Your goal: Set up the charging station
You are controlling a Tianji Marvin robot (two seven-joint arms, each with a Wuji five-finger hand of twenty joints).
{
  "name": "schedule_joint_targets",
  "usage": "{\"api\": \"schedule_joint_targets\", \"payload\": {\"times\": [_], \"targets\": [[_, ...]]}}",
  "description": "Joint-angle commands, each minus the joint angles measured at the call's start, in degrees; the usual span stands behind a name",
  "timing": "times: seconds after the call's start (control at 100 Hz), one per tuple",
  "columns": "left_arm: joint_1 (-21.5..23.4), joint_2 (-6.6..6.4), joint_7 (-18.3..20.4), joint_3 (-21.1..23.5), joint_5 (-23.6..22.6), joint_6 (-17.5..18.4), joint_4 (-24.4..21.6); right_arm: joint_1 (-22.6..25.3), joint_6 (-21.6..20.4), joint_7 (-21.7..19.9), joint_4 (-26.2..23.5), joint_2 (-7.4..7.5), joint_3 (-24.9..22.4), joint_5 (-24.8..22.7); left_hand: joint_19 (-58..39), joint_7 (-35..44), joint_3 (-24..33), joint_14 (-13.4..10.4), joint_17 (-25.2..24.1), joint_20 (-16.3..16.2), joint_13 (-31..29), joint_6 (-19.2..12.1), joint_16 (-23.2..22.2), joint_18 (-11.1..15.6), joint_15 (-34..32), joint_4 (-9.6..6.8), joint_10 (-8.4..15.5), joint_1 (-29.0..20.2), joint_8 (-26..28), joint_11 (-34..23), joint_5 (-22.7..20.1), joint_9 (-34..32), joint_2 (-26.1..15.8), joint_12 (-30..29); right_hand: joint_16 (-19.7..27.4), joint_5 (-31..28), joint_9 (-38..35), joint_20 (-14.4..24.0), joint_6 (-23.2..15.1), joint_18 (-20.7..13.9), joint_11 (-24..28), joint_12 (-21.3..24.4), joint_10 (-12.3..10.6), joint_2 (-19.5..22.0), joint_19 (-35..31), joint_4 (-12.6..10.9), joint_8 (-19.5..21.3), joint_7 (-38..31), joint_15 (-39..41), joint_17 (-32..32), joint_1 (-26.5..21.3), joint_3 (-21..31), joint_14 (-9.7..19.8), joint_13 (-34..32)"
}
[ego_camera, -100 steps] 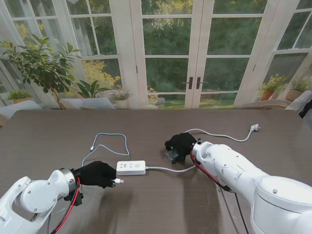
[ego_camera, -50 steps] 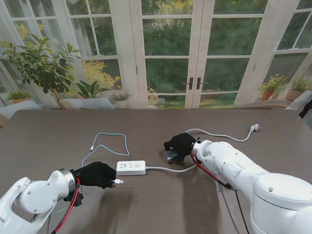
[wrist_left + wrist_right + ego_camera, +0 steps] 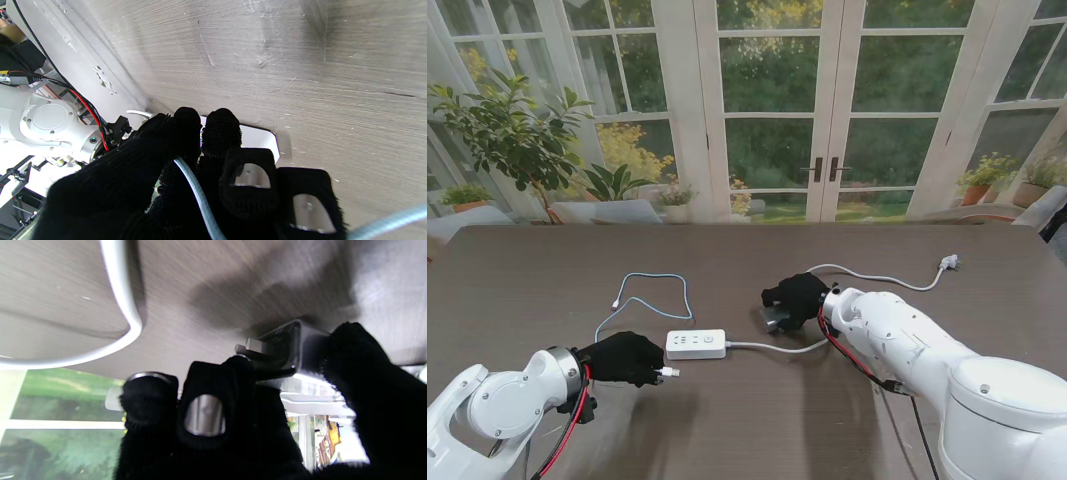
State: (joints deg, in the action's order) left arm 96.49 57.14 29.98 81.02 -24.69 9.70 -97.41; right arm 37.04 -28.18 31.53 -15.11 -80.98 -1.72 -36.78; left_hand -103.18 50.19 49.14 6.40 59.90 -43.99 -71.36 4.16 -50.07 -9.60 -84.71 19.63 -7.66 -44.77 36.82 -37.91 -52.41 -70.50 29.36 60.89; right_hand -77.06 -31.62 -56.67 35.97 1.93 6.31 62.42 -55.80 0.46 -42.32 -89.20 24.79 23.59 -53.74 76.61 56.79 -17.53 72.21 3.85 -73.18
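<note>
Dark wood-grain table (image 3: 517,285) carrying all items, with both arms reaching over it from the near edge. Right hand (image 3: 797,297), black-gloved, fingers curled and pinched on a dark grey charger block (image 3: 778,318); in the right wrist view the block (image 3: 293,350) is gripped between the thumb and the fingertips (image 3: 203,396), its metal prongs exposed and pointing away from the palm. Left hand (image 3: 627,357), also black-gloved, fingers pressed together around the plug end of a light blue cable (image 3: 652,290); the left wrist view shows this cable (image 3: 196,193) running out between the closed fingers (image 3: 220,133). The cable's small white connector (image 3: 671,372) projects from the fingertips, just beside the near left corner of the white power strip (image 3: 696,344). The strip lies flat between the two hands, close to the left one. Its white cord (image 3: 772,347) passes under the right hand, then curves away beyond that hand to a white wall plug (image 3: 948,263) lying well apart from either hand.
</note>
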Motion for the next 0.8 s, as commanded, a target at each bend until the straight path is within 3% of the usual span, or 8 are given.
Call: {"api": "schedule_joint_targets", "payload": {"times": [0.0,0.07,0.11,0.3,0.43,0.56,0.79], "targets": [[0.2,0.27,1.0,0.2,0.3,-0.3,-0.2,0.3,0.2,-1.2,-1.9,0.29,-1.3,-0.4,-16.8,0.7,0.7,0.0,3.9,-1.5,-1.5,-2.0,0.4,9.0,-4.6,-3.15,-2.6,-3.4,-0.1,-1.5,-3.5,-3.2,-2.2,0.0,33.9,-3.5,-1.4,0.8,-4.6,-0.9,2.2,-1.0,-3.0,5.5,-5.3,-2.6,2.3,-31.5,2.7,1.3,-4.2,6.8,0.7,-2.5],[0.0,0.24,1.1,0.2,0.5,-0.4,-0.1,0.7,1.1,-1.5,-4.5,1.34,-3.4,-1.4,-16.8,0.6,0.5,-0.1,3.9,-1.7,-1.5,-1.9,0.5,9.2,-4.8,-3.19,-4.0,-3.5,-0.1,-1.3,-3.5,-3.0,-2.3,0.0,33.9,-3.6,-1.4,0.8,-4.7,-1.0,2.2,-0.9,-3.0,5.6,-5.2,-2.6,2.3,-31.5,2.7,1.3,-4.2,6.9,0.7,-2.5],[-0.1,0.24,1.3,0.1,0.7,-0.5,0.0,1.0,1.9,-2.3,-6.9,2.32,-5.2,-2.0,-16.8,0.6,0.4,-0.2,4.0,-1.8,-1.5,-1.7,0.5,9.3,-4.9,-3.19,-2.7,-3.6,0.0,-1.5,-3.5,-3.3,-2.3,0.0,33.9,-3.6,-1.4,0.8,-4.7,-1.0,2.2,-0.9,-3.0,5.5,-5.2,-2.5,2.3,-31.5,2.7,1.3,-4.2,6.8,0.7,-2.5],[-1.8,0.34,1.1,-0.8,1.6,-0.7,1.0,4.5,5.5,-5.9,-19.4,7.60,-13.9,-5.6,-16.8,0.4,0.1,-1.2,4.1,-2.7,-1.6,-1.1,0.7,10.3,-5.9,-3.25,-2.6,-3.7,0.0,-1.6,-3.6,-3.6,-2.6,0.0,34.1,-3.6,-1.4,0.9,-4.7,-1.0,2.1,-0.8,-2.8,5.4,-5.1,-2.6,2.3,-31.5,2.2,1.3,-4.4,6.8,0.6,-2.5],[-3.2,0.62,0.0,-1.6,1.9,-1.0,2.0,7.7,7.0,-8.1,-26.8,10.32,-19.2,-7.5,-16.8,0.4,0.1,-1.8,4.2,-3.5,-1.6,-1.0,1.0,11.3,-6.6,-3.26,-2.4,-3.6,0.1,-1.7,-3.6,-3.8,-2.8,0.0,34.1,-3.6,-1.4,0.9,-4.7,-1.0,2.0,-0.7,-2.6,5.5,-5.1,-2.6,2.3,-31.4,2.1,1.3,-4.5,6.6,0.1,-2.5],[-5.1,0.88,-1.0,-2.6,2.1,-1.5,3.1,11.2,8.1,-10.3,-33.0,12.14,-24.0,-8.6,-16.8,0.2,-0.1,-2.0,4.3,-4.1,-1.6,-0.6,1.2,11.6,-7.1,-3.29,-2.4,-3.7,0.1,-1.8,-3.6,-4.0,-3.0,-0.1,34.0,-3.6,-1.5,1.0,-4.7,-0.9,1.9,-0.6,-2.4,5.4,-5.0,-2.7,2.4,-31.4,2.2,1.1,-4.8,6.5,0.0,-2.5],[-8.6,1.30,-2.3,-5.1,2.7,-2.6,5.3,16.9,10.4,-13.4,-42.7,14.03,-30.3,-10.0,-16.8,0.0,-0.6,-2.2,4.3,-4.7,-1.6,-0.2,1.7,11.9,-7.6,-3.44,-2.2,-4.0,0.2,-1.8,-3.6,-4.1,-3.2,-0.2,33.9,-3.8,-1.6,1.2,-4.3,-0.3,1.7,-0.6,-2.0,5.4,-4.9,-2.9,2.2,-31.1,2.3,0.9,-5.4,5.9,-0.4,-2.5]]}}
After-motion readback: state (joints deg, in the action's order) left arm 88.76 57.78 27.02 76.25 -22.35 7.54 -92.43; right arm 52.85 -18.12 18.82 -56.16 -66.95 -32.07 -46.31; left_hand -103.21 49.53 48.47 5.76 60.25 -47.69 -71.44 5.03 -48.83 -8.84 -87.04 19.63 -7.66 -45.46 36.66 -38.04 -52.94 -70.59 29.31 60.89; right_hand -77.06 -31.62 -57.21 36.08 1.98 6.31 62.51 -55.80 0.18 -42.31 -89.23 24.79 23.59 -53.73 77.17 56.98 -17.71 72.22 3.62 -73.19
